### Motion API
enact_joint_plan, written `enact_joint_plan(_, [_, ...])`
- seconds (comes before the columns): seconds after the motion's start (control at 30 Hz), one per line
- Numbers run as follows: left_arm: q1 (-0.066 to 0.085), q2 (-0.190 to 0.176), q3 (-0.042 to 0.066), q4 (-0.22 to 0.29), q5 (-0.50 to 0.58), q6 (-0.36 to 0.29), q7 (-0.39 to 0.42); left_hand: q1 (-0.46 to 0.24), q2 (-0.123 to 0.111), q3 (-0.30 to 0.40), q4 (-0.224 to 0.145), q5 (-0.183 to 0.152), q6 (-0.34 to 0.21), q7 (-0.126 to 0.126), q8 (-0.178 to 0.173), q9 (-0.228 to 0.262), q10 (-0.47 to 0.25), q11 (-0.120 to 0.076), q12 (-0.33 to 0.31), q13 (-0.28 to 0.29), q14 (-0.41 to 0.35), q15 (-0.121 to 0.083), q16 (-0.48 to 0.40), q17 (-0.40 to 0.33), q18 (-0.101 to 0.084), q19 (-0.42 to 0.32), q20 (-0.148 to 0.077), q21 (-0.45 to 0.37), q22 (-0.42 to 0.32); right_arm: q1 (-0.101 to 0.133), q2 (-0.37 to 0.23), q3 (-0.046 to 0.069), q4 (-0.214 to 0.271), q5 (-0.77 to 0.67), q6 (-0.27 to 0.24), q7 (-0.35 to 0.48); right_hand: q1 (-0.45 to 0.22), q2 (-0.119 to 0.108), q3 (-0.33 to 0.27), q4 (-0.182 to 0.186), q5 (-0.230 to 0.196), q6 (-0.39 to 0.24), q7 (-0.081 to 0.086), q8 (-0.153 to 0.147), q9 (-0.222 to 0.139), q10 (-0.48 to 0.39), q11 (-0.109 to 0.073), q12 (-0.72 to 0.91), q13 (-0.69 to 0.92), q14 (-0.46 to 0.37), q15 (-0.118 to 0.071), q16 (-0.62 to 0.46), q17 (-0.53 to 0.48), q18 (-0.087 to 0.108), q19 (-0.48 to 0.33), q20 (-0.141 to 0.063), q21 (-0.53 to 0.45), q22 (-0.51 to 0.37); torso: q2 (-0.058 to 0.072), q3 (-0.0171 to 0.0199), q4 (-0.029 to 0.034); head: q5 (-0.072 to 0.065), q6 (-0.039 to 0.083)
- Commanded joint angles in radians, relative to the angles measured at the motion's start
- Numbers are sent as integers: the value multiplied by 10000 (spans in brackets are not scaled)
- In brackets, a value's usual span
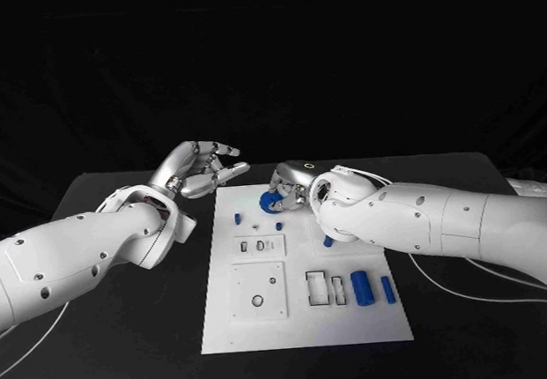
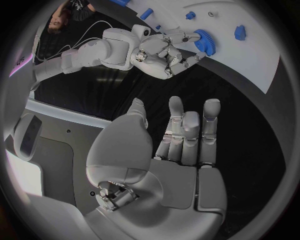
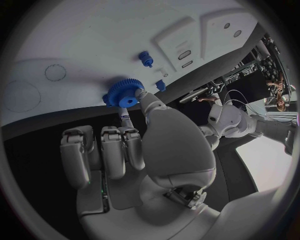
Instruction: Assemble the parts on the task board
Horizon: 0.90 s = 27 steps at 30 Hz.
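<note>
While pinching a blue gear (image 1: 271, 202) at the task board's (image 1: 305, 328) far edge, right hand (image 1: 294, 186); left hand (image 1: 203, 170) beside the board, fingers apart, holding nothing.

My right hand (image 1: 296, 188) is covering part of the blue gear (image 1: 271, 202) at the task board (image 1: 304, 328)'s far end, so I'm not seeing whether the gear is seated.
</note>
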<state>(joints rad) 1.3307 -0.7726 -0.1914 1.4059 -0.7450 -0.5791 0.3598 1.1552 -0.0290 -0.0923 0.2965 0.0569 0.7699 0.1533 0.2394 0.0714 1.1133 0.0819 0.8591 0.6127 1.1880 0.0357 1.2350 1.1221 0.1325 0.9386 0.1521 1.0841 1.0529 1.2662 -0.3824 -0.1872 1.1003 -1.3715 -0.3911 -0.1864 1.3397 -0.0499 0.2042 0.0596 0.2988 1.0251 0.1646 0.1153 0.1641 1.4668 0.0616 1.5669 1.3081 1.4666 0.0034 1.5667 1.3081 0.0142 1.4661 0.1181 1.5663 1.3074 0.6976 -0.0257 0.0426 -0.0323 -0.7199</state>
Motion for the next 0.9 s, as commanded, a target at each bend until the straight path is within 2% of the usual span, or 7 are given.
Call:
enact_joint_plan(0.03, [14,4,11,30,-23,8,92,7,70,-37,-43,-57,58,13,-41,-12,38,-4,-66,-11,-67,-7,-37,16,64,-72,9,-57,12,-26,19,-15,-15,-131,331,-67,-81,-4,87,-23,-72,204,-357,-159,-83,1039,99,39,2627,1042,57,41,2627,-142,1047,15,45,2634,4,2,3,11,2])
enact_joint_plan(0.1, [14,-1,11,34,-23,8,91,10,75,-41,-44,-57,60,13,-46,-12,39,-4,-67,-11,-67,-7,-37,17,64,-69,9,-58,14,-27,21,-15,-15,-132,356,-93,-133,-48,113,-33,-119,-250,-365,-456,-220,1039,97,39,2627,1042,64,41,2627,-142,1047,30,45,2634,6,0,3,13,-5])
enact_joint_plan(0.13, [14,-5,11,38,-23,8,91,22,92,-55,-45,-57,69,14,-64,-12,44,-4,-70,-11,-65,-7,-36,22,63,-61,10,-62,25,-27,22,-15,-14,-132,373,-112,-171,-85,136,-50,-160,-704,-420,-542,-354,1039,58,39,2627,1042,42,41,2627,-142,1047,32,45,2634,7,1,1,17,-2])
enact_joint_plan(0.23, [14,-4,11,40,-23,10,89,22,92,-55,-45,-57,69,14,-64,-12,44,-4,-70,-11,-65,-7,-36,22,63,-61,10,-62,25,-27,11,-15,8,-136,367,-139,-213,-140,150,-100,-212,-1439,-489,-553,-567,1039,-12,39,2627,1042,8,41,2627,-142,1047,-1,45,2634,7,0,-3,15,5])
enact_joint_plan(0.33, [14,-3,11,44,-23,11,88,22,92,-55,-45,-57,69,14,-64,-12,44,-4,-70,-11,-65,-7,-36,22,63,-61,10,-62,25,-27,-9,-15,34,-150,357,-155,-240,-164,139,-143,-252,-1810,-560,-546,-678,1039,-75,39,2627,1042,-32,41,2627,-142,1047,-36,45,2634,10,-2,-1,19,10])
enact_joint_plan(0.6, [15,-11,11,51,-23,12,85,22,92,-55,-45,-57,69,14,-64,-12,44,-4,-70,-11,-65,-7,-36,22,63,-61,10,-62,25,-27,-107,-16,105,-175,164,-136,-269,-163,129,-151,-282,-1840,-576,-510,-697,1039,-97,39,2627,1042,-53,41,2627,-142,1047,-57,45,2634,10,7,10,42,0])
enact_joint_plan(0.9, [16,-20,11,42,-23,17,87,22,92,-55,-45,-57,69,14,-64,-12,44,-4,-70,-11,-65,-7,-36,22,63,-61,10,-62,25,-27,-226,-15,290,-173,-187,7,-339,-107,160,-181,-308,-1245,-631,-282,-635,1039,-148,39,2627,1042,-110,41,2627,-142,1047,-121,45,2634,6,6,-1,44,-6])
